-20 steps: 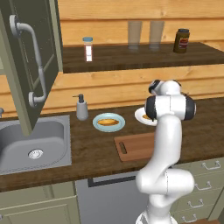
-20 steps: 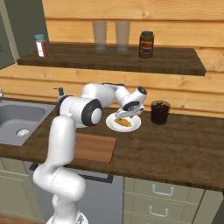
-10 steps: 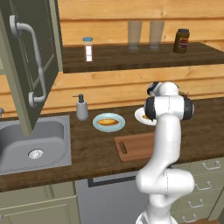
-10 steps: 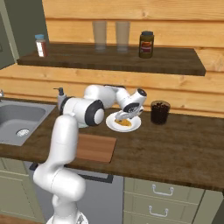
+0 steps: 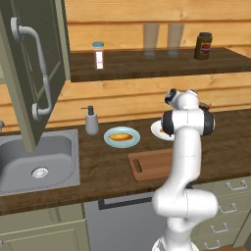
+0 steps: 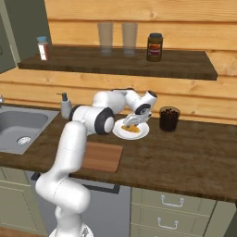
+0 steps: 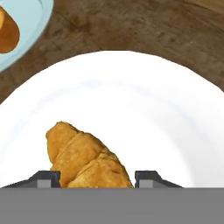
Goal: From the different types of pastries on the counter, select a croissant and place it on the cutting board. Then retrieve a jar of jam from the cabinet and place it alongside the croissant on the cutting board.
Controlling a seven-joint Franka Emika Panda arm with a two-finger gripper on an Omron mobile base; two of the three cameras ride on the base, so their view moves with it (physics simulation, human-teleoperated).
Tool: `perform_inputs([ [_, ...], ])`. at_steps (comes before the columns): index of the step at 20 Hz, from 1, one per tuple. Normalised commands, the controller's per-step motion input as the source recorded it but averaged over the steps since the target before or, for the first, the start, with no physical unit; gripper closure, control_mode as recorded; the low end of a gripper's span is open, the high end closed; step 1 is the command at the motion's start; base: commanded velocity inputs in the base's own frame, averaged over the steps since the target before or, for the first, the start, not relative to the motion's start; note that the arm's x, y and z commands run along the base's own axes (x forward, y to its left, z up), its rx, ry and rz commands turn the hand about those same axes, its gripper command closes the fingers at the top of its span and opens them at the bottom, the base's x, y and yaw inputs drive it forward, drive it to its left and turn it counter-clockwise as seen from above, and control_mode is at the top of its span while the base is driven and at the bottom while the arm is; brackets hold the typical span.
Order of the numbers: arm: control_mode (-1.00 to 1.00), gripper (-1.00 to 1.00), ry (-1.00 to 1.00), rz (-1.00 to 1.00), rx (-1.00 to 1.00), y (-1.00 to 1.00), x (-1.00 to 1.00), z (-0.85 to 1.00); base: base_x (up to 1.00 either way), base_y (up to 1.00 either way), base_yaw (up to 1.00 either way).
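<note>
Down on the white plate (image 7: 144, 109) now, the gripper (image 7: 98, 178) low over the croissant (image 7: 85, 158), dark fingertips (image 7: 47, 178) standing on either side of the pastry's near end. Jaws drawn in from the wide spread of a second ago, narrowed round the croissant; whether the pads are pressing yet, cannot tell from the hand view, since the contact sits right at the bottom edge. Reads as the grasp closing, the first real commitment of the task. Same story from the right base view: gripper (image 6: 134, 121) tipped down onto the white plate (image 6: 139, 134), which sits toward the back of the counter (image 6: 194, 152), just beside the dark cup (image 6: 169, 119). Arm posture hardly changed across the last second, so a pinch, not a reach. Cutting board (image 5: 152, 164) bare at the counter's front edge, slot handle at its left short end, near the plate and a short carry away. The other pastry, the longer oval one (image 5: 121, 137), on its light blue plate (image 5: 109, 142) to the left of the board, rightly left alone. Lift not yet begun; croissant resting on the plate. Next call, judged from here: a straight rise to test the hold, as a grip on the tapered end could let the piece pivot or slip. Jam jar step entirely ahead, cabinet door (image 5: 37, 68) hanging open at upper left above the sink (image 5: 39, 162).
</note>
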Motion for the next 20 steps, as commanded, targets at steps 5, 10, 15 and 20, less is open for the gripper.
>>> perform_inputs([
  [5,-1.0,1.0,0.09,0.08,0.01,0.0,-0.04,0.08,0.0,0.0,0.0],
  [10,-1.0,1.0,-0.08,0.17,0.01,0.0,-0.78,0.28,0.0,0.0,0.0],
  [15,-1.0,1.0,-0.21,0.0,0.0,0.27,-0.97,0.12,0.0,0.0,0.0],
  [20,-1.0,1.0,-0.19,0.0,0.01,0.43,-0.8,0.18,0.0,0.0,0.0],
])
